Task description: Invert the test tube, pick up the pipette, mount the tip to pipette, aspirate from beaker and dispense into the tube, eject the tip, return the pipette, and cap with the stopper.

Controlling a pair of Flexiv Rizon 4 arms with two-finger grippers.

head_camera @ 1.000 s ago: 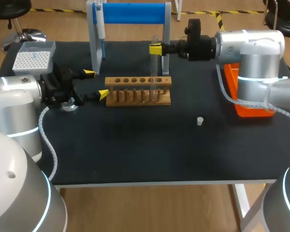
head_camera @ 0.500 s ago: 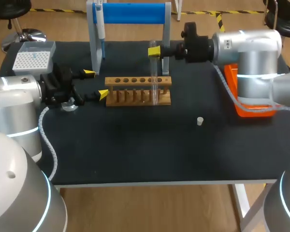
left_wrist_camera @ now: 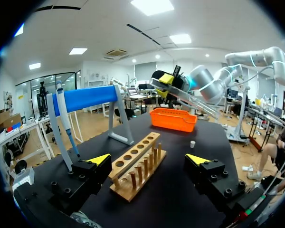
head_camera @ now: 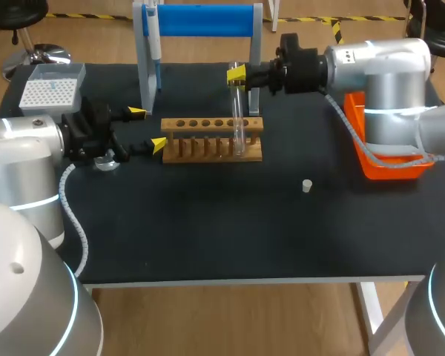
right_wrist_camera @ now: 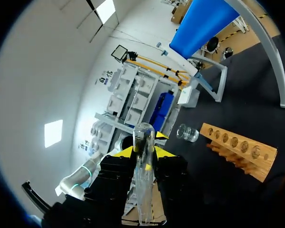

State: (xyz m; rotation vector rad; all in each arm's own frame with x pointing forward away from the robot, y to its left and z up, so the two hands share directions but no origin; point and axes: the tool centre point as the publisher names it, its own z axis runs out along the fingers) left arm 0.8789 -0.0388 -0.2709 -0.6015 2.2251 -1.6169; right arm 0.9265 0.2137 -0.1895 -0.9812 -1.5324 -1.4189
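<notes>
Yellow tips of my right gripper (head_camera: pixel 237 74) are clamped on the upper part of the clear test tube (head_camera: pixel 238 111), one finger on each side. The right wrist view confirms the tube runs between them. The grip is high on the tube, I judge so that the wrist can roll and turn it over for the inversion step. The tube hangs steeply tilted over the right end of the wooden rack (head_camera: pixel 200 141), its lower end showing in front of the rack's face. I cannot tell whether it touches the wood.

My left gripper (head_camera: pixel 147 129) sits with fingers apart just beside the rack's left end, holding nothing, probably waiting its turn. Further out:
- pipette (head_camera: pixel 154 37) hanging on the blue stand (head_camera: pixel 200 20)
- tip box (head_camera: pixel 50 90)
- stopper (head_camera: pixel 306 185) alone on the surface (head_camera: pixel 208 222)
- orange tray (head_camera: pixel 389 167)

Versus one second back: the tube was already held above the rack then. Now it leans, and the right wrist has turned. Left arm unchanged.
</notes>
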